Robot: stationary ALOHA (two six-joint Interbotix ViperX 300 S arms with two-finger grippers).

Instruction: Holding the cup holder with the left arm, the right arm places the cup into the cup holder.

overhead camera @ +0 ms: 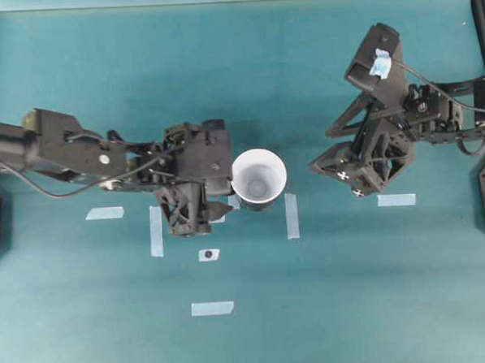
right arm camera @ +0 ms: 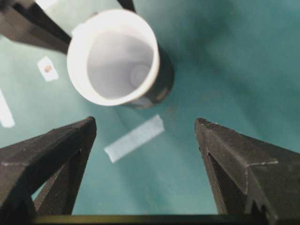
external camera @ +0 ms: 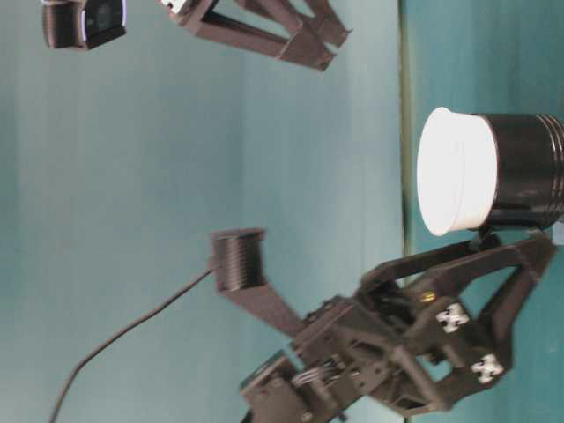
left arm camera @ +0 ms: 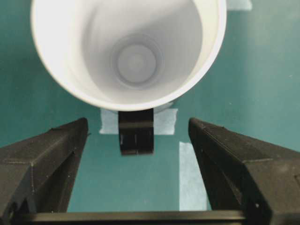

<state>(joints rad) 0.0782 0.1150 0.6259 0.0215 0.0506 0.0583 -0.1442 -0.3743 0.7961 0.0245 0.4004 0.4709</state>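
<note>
The white cup (overhead camera: 258, 176) sits inside the black cup holder (external camera: 529, 172), its wide rim (external camera: 454, 172) standing above the holder's top. My left gripper (overhead camera: 215, 201) is open just to the left of them. In the left wrist view the holder's stubby handle (left arm camera: 136, 133) lies ahead of the spread fingers, touching neither, below the cup (left arm camera: 129, 51). My right gripper (overhead camera: 348, 176) hangs open and empty to the right, well apart from the cup. The right wrist view shows the cup (right arm camera: 112, 56) in the holder (right arm camera: 164, 79) ahead of the open gripper (right arm camera: 145, 120).
Several pale tape strips mark the teal table around the holder, such as one (overhead camera: 291, 215) to its right and one (overhead camera: 212, 308) near the front. A small tape square with a dark dot (overhead camera: 208, 255) lies below the left gripper.
</note>
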